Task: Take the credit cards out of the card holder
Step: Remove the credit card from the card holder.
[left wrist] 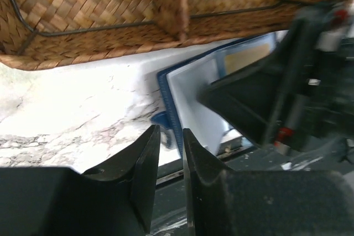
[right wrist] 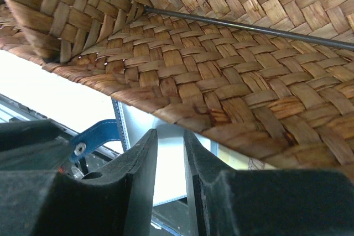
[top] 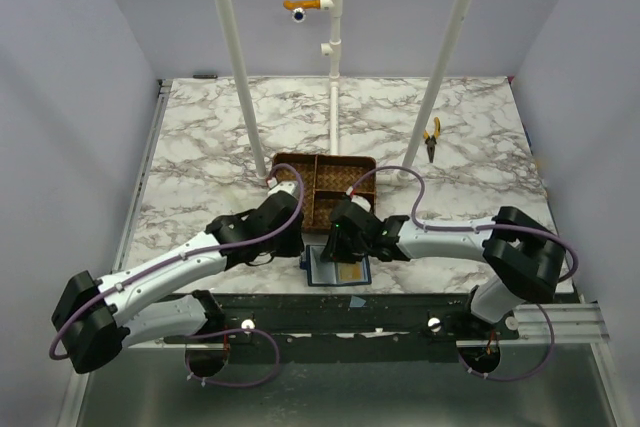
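The navy card holder (top: pixel 320 273) lies open at the table's near edge, just in front of the wicker tray. A gold credit card (top: pixel 349 272) shows in its right half. My left gripper (top: pixel 297 248) sits at the holder's left edge. In the left wrist view its fingers (left wrist: pixel 171 131) stand a narrow gap apart with nothing between them, just short of the holder's blue edge (left wrist: pixel 166 95). My right gripper (top: pixel 345 244) hangs over the holder. Its fingers (right wrist: pixel 170 134) are slightly apart above the pale inner pocket (right wrist: pixel 138 122), beside the blue strap (right wrist: pixel 97 135). The gold card (right wrist: pixel 235 158) lies in front of the tray.
The brown wicker divided tray (top: pixel 300 161) stands right behind the holder and both grippers. Orange-handled pliers (top: pixel 431 139) lie at the back right. White poles (top: pixel 335 97) rise from the table's middle. The right arm (left wrist: pixel 298 92) fills the right of the left wrist view.
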Motion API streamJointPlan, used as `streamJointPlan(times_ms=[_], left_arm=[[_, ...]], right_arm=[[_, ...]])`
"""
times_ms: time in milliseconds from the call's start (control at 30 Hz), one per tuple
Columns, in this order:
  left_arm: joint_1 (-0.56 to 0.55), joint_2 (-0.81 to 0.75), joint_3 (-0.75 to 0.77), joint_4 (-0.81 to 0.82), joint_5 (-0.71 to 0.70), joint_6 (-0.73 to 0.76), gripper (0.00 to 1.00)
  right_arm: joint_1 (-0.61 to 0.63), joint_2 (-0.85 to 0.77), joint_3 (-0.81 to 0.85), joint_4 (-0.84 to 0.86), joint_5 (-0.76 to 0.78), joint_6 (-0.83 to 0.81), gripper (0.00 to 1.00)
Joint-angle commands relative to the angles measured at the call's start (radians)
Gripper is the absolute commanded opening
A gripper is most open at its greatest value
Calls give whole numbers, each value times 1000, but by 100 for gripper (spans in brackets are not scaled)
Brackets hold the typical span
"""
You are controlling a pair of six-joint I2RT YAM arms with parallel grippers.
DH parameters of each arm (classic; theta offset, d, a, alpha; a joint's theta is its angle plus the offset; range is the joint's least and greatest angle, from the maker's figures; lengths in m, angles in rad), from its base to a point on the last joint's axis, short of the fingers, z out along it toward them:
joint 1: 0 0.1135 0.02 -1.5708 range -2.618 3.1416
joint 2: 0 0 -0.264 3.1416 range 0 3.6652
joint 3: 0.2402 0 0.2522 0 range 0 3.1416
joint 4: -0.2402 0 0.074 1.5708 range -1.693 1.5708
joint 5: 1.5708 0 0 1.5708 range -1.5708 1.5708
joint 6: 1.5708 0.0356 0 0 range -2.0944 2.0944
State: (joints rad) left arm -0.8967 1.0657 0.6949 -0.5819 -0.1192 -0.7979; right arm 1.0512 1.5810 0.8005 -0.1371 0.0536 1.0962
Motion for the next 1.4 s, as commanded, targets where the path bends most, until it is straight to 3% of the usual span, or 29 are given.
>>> streamJointPlan(times_ms=[0,233,467,767,967,1367], left_arm=[[4,-69,71,-33,46,20,25],[5,-9,102,54,125,-1,16],[5,30,26,172,212,-54,5],[5,141,0,301,278,-81,0],[4,155,27,304,294,-64,0],[-11,131,111,230,277,-43,5]], right_arm=[[6,42,31,1,-21,-20,29],[11,60,30,-1,-32,-12,26],[16,-78,-12,-21,29,8,26],[15,-189,-63,-89,99,50,27],[15,-272,-114,-144,150,64,27],[47,-220,-104,17,37,28,27]])
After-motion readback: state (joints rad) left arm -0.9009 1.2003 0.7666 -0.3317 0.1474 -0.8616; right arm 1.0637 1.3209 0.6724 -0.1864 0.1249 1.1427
